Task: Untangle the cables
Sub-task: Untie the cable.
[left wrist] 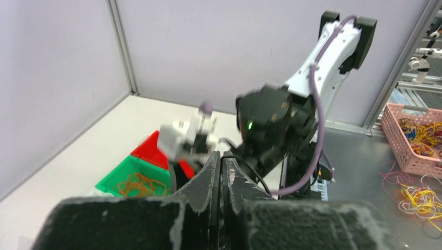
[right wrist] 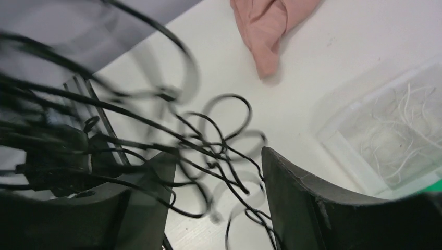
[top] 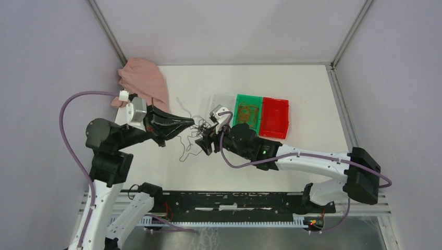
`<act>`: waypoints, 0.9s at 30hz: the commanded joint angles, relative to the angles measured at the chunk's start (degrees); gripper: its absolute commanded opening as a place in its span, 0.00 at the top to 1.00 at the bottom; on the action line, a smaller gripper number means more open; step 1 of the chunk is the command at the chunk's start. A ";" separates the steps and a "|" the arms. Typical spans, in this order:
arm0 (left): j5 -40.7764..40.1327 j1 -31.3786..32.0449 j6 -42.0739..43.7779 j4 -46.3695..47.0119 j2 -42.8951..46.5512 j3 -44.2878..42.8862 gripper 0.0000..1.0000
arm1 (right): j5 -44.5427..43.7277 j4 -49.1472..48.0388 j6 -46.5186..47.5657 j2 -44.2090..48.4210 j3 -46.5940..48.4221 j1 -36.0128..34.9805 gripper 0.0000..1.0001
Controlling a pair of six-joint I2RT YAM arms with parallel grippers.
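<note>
Surface [top: 307,88] is carrying everything, and the green bin [top: 247,96] near its middle is serving as the reference point. Left of the green bin and farther back, a pink cloth [top: 143,78] is lying crumpled by the corner. A red bin [top: 275,99] is sitting against the green bin's right side, and a clear bin [top: 219,99] is standing just beside its left. The green bin is holding orange loops [top: 248,112] and the clear bin is holding whitish strands [right wrist: 391,130], so part of the sorting is already looking done. Left of the green bin, past the clear bin, the left claw [top: 191,124] is pinching with its fingers pressed together, seemingly gripping one side of the cables [top: 200,126]. Slightly nearer than that, the right claw [top: 202,141] is reaching in with its jaws standing apart, and black strands are running through the gap unclamped. The cables, mostly black curls, are hanging as a knotted wad between the two claws, apparently lifted off the surface, with one loose strand trailing toward the near edge. By my reading, the black knot is what is needing to be teased apart.
</note>
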State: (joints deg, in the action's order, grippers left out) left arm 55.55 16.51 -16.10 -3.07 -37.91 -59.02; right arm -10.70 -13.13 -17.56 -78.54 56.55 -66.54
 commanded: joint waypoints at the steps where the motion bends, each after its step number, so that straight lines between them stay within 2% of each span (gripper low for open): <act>1: 0.28 0.10 -4.90 4.31 -0.41 -5.88 0.97 | -2.25 -3.16 -2.80 -1.15 -4.54 -0.10 0.34; 5: -0.39 0.12 -4.41 4.30 -0.59 -8.02 0.97 | -2.91 -4.21 -4.42 -0.95 -7.95 -0.08 0.38; 12: -2.34 0.10 -0.78 1.93 -1.66 -12.50 0.97 | -5.15 -5.71 -6.50 0.54 -15.01 -0.07 0.52; 15: -4.15 0.12 1.56 0.74 -2.08 -14.62 0.97 | -5.70 -7.06 -8.38 1.10 -18.40 -0.08 0.54; 20: -9.34 0.16 8.28 0.88 -2.10 -17.52 0.97 | -6.56 -9.10 -13.26 0.94 -23.74 -0.08 0.46; 24: -12.31 0.10 18.22 -0.11 -1.78 -19.12 0.97 | -6.25 -10.09 -19.14 1.22 -26.18 -0.08 0.38; 27: -12.88 0.10 25.98 -3.83 -1.18 -19.36 0.97 | -3.33 -8.09 -23.44 1.99 -24.43 0.22 0.36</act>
State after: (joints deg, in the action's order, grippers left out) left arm 48.16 16.53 -4.12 -13.63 -41.54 -72.36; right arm -14.85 -30.98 -35.44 -76.18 33.50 -66.70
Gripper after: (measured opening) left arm 0.058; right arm 0.633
